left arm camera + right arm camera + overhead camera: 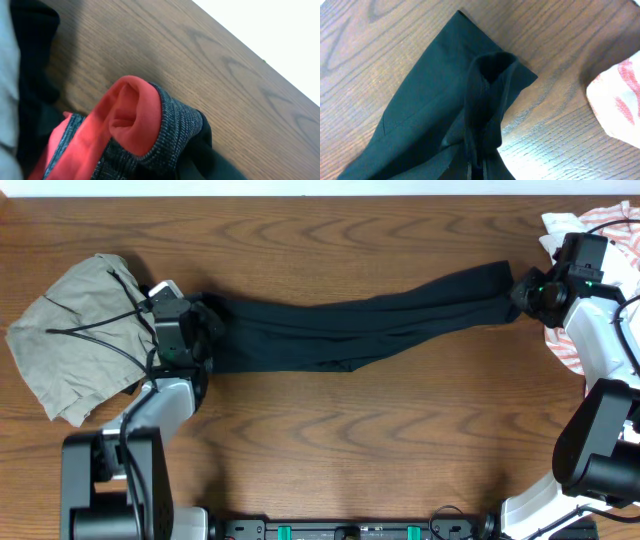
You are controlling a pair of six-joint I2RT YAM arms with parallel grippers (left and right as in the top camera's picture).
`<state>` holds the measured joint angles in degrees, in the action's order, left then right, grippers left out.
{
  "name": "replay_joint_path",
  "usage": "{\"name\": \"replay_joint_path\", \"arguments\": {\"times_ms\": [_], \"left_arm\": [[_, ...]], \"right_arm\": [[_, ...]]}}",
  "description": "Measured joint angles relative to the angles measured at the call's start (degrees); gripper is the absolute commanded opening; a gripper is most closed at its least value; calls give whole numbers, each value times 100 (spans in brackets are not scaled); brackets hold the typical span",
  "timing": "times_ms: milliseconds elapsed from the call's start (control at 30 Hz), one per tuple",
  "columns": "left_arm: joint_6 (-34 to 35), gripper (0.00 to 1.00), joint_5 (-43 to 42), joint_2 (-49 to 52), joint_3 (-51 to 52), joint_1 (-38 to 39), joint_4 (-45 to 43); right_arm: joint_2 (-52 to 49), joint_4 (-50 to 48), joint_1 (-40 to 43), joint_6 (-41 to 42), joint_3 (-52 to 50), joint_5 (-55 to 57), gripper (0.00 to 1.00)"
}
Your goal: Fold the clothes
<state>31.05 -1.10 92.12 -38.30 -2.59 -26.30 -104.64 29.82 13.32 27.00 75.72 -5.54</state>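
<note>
Two grippers pinch the leggings (350, 330), stretched over the table (330, 440) from 9 to 3 o'clock. The left gripper (207, 328) clamps the waistband (150, 125), fingers buried in fabric. The right gripper (520, 294) clamps the leg ends (485, 85), fingertips cut off. A khaki garment (70, 340) lies at 9 o'clock. Striped cloth (615, 220) at 2 o'clock runs off-frame.
</note>
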Motion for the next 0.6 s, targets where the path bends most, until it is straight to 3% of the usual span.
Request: {"name": "replay_joint_path", "arguments": {"times_ms": [267, 467, 600], "left_arm": [[0, 8, 127, 267, 0, 0, -214], [-31, 57, 199, 269, -7, 0, -227], [9, 62, 258, 271, -9, 0, -227]], "right_arm": [[0, 0, 0, 24, 0, 4, 1], [0, 11, 0, 26, 0, 9, 1], [0, 42, -2, 26, 0, 24, 1]]}}
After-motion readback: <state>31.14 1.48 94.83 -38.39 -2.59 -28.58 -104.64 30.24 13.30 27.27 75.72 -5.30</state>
